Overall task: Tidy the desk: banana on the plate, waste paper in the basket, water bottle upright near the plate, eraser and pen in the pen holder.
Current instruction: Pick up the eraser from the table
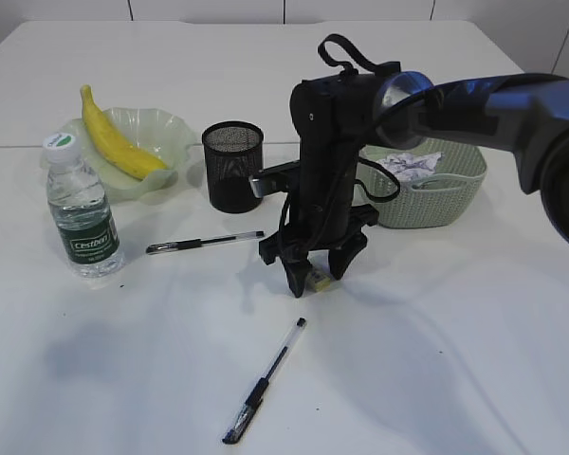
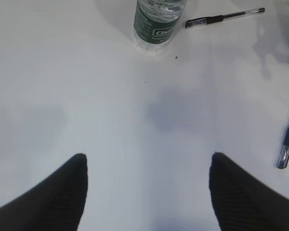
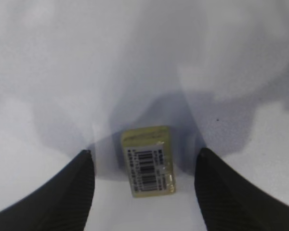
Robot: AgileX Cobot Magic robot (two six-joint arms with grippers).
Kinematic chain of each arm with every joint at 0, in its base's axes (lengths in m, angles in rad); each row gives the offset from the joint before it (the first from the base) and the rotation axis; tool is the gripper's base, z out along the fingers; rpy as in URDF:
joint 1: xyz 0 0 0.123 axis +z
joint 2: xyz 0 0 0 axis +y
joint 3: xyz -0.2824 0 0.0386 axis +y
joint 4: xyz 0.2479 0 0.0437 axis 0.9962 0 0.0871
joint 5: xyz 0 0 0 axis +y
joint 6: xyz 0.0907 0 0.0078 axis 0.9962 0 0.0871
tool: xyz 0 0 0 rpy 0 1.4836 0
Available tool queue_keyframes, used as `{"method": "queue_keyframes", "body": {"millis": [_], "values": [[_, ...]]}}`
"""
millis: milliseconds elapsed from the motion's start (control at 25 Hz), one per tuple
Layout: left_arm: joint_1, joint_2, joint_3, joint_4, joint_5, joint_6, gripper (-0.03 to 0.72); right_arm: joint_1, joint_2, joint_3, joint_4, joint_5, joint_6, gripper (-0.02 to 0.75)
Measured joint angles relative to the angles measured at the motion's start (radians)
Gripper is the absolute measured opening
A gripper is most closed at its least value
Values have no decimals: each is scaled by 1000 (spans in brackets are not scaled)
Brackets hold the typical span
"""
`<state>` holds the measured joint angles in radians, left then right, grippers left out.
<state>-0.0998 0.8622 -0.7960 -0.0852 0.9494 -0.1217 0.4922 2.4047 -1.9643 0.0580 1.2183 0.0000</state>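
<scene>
Resting: banana on plate, paper in basket.

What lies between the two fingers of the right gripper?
The eraser lies on the table between the open fingers of the right gripper; the right wrist view shows it clearly.

White table with pens, eraser

The water bottle, standing near the worktop's left edge, wears a dark green label with white lettering that reads roughly "Cestbon" — only partly legible in the left wrist view. The eraser, toward the middle of the worktop, carries a barcode sticker — its digits too blurred to read.
</scene>
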Motion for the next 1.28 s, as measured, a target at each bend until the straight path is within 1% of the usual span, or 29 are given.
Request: {"method": "queue_keyframes", "body": {"millis": [200, 280, 360, 520, 560, 640, 880, 1280], "values": [[0, 0, 0, 0, 0, 0, 561, 0, 4, -1, 2, 0, 0, 480], [0, 0, 0, 0, 0, 0, 561, 0, 4, -1, 2, 0, 0, 451], [0, 0, 0, 0, 0, 0, 561, 0, 4, -1, 2, 0, 0, 387], [0, 0, 0, 0, 0, 0, 561, 0, 4, -1, 2, 0, 0, 215], [0, 0, 0, 0, 0, 0, 561, 0, 4, -1, 2, 0, 0, 193], [0, 0, 0, 0, 0, 0, 561, 0, 4, -1, 2, 0, 0, 178], [0, 0, 0, 0, 0, 0, 561, 0, 4, -15, 2, 0, 0, 168], [0, 0, 0, 0, 0, 0, 561, 0, 4, -242, 4, 2, 0, 167]]}}
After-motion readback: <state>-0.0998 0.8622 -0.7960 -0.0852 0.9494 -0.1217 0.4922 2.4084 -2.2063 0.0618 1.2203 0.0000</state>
